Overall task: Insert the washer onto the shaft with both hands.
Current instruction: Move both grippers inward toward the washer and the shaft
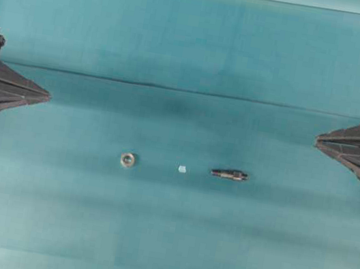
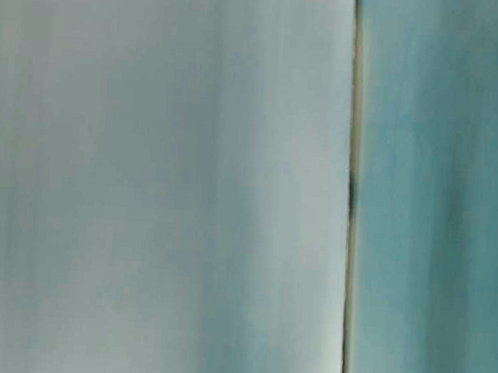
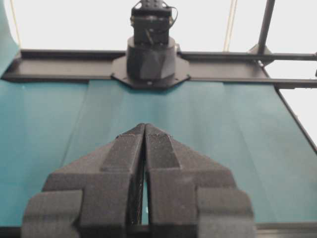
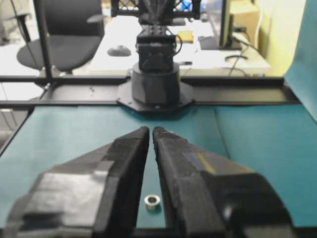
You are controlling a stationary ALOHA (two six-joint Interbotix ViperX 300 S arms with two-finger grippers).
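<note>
In your left wrist view you see the left gripper in the foreground, its two black fingers pressed together at the tips with nothing between them. Under it lies the teal cloth of the table. At the far edge stands the base of the other arm on a black rail, before a very bright background.

Office-like lab: desk, chair, monitor behind rig.
</note>
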